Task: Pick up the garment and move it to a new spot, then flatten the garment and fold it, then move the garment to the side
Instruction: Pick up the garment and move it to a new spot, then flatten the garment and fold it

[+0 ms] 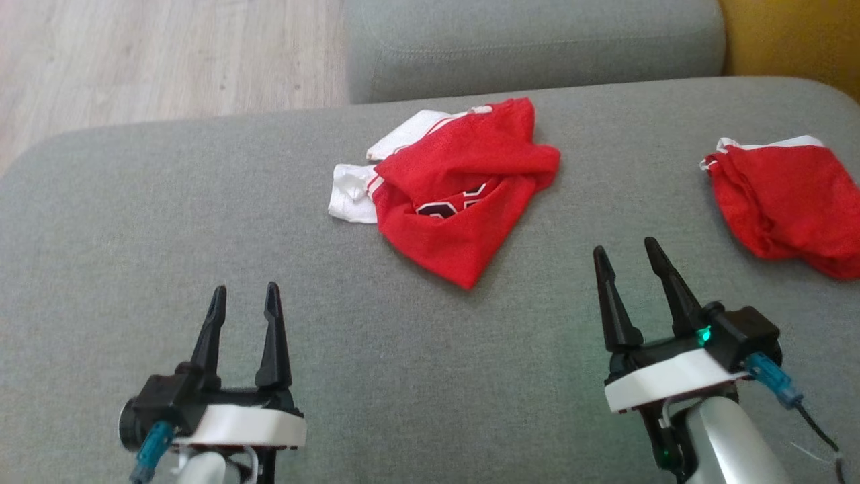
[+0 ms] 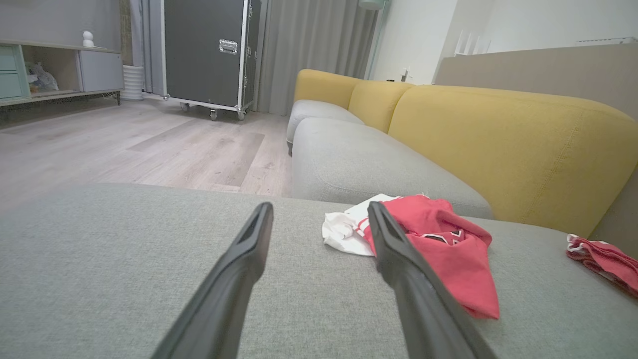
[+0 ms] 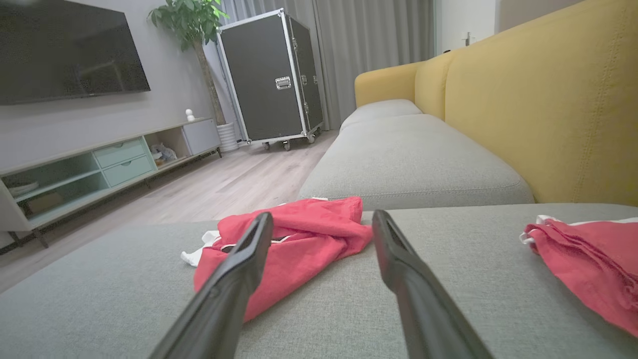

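In the head view, the crumpled red-and-white mesh jersey [image 1: 463, 202] lies on the grey fabric sofa cushion [image 1: 168, 235], ahead of the left gripper [image 1: 244, 290] and right gripper [image 1: 624, 246], both spread and empty. The left wrist view sets it just beyond the right finger [image 2: 398, 259]; the right wrist view sets it behind the left finger [image 3: 239, 269], a second bundled red cloth [image 3: 588, 264] well apart.

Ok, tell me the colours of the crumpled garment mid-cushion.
The garment is red, with white parts on its left side; the head view shows it best.
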Robot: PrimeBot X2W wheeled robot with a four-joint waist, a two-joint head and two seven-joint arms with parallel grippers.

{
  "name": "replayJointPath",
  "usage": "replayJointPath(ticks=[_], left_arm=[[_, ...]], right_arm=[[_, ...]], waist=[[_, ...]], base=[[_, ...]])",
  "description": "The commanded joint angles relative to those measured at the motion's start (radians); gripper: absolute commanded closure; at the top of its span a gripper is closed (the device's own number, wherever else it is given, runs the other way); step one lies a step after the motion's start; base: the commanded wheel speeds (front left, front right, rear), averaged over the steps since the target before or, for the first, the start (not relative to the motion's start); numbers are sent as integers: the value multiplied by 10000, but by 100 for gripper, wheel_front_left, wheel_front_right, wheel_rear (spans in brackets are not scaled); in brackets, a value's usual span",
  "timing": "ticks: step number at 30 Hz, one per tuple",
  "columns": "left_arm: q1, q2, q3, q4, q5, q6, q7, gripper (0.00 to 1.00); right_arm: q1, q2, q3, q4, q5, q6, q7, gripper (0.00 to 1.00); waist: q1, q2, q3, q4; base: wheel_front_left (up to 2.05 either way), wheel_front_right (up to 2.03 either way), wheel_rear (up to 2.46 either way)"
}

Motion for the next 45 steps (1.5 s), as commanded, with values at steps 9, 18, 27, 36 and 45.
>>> replayJointPath(ticks=[9,18,27,36,45], left_arm=[[-1039,-298,611,-228,447,-364,-79,0],[-1707,-532,276,162,464,-633,-79,0],[-1943,-561,-388,296,-205,-477,-80,0],[-1906,-563,-816,275,-577,-208,-80,0],[-1735,-564,-638,358,-519,-171,-80,0]], right_arm=[[-2131,-16,1038,352,-633,-9,109,0],[-5076,-16,1974,3517,-1291,-9,1705,0],[-6995,-16,2102,6569,-2314,-9,2066,0],[-7714,-18,849,7969,-3431,-9,1559,100],[-7820,-17,1307,7629,-1920,-9,594,100]], waist=[[1,-1,1068,628],[1,-1,1787,1802],[1,-1,2158,3090],[1,-1,2239,3667],[1,-1,1687,3068]], base=[[0,0,0],[0,0,0],[0,0,0],[0,0,0],[0,0,0]])
